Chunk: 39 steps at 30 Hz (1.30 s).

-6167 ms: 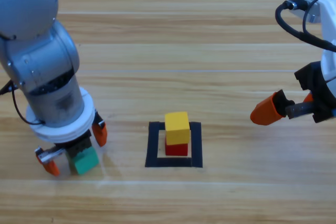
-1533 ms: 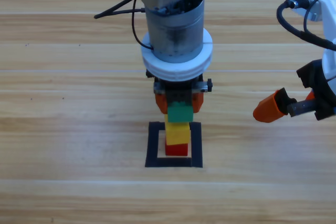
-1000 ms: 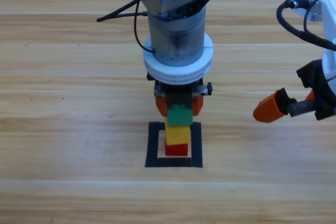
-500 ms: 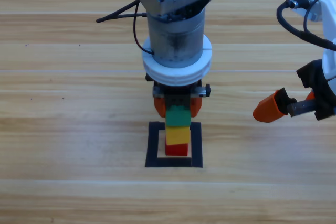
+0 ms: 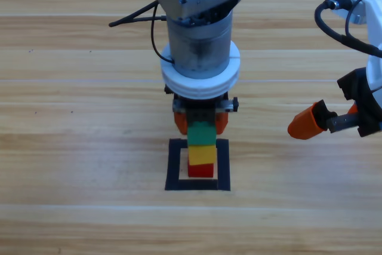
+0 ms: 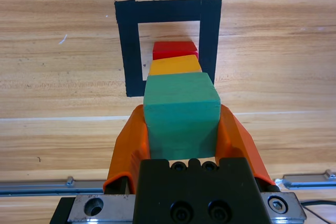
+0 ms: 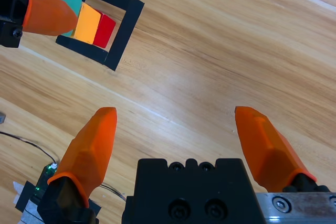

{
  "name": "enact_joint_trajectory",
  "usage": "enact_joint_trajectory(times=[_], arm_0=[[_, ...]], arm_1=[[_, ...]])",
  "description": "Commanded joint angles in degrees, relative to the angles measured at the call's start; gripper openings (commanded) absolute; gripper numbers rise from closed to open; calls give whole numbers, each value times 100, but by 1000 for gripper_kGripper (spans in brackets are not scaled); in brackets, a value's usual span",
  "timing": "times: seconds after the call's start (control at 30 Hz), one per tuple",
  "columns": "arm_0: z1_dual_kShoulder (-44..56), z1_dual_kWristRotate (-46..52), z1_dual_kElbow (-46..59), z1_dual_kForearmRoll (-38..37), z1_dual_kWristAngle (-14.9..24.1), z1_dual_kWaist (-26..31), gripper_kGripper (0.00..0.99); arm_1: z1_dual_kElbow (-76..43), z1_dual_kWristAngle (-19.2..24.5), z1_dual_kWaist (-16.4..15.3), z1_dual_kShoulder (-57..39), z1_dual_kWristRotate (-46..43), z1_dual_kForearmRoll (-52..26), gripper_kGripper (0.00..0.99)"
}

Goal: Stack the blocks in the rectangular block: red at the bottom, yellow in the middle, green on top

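A wooden table (image 5: pixel 89 117) of pale planks fills every view; nothing of the room beyond it shows. Two arms are in sight. The left arm comes down from the top edge and stands just behind the black tape square (image 5: pixel 197 184), which is the single outline on the table. The right arm waits well to the right of the square, its gripper (image 7: pixel 181 142) with jaws spread wide and nothing between them.

There are three cubes, one of each colour, all stacked inside the square. The red cube (image 5: pixel 200 171) sits on the table within the tape, the yellow cube (image 5: pixel 202 155) rests on top of it, and the green cube (image 5: pixel 202 134) sits above the yellow one. From the left wrist the three line up, green nearest (image 6: pixel 181 109).

The left gripper (image 6: pixel 181 129) is clamped on the green cube, one orange jaw pressed against each side, directly over the square.
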State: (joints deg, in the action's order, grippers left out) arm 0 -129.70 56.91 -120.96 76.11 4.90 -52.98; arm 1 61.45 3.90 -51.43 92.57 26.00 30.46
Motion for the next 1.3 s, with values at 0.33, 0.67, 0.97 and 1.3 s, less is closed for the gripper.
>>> enact_joint_trajectory(times=[0.33, 0.67, 0.97, 1.3], arm_0=[[-249, -74, 116, 44, 64, -90, 0], [-310, -74, 116, 44, 64, -90, 0], [-372, -66, 99, 35, 64, -90, 0], [-424, -48, 55, 35, 64, -90, 72]], arm_1=[[-46, 6, 160, 226, 45, 48, 990], [-46, 14, 160, 226, 45, 48, 990], [-46, 14, 160, 226, 45, 48, 990], [-46, 23, 160, 226, 45, 48, 990]])
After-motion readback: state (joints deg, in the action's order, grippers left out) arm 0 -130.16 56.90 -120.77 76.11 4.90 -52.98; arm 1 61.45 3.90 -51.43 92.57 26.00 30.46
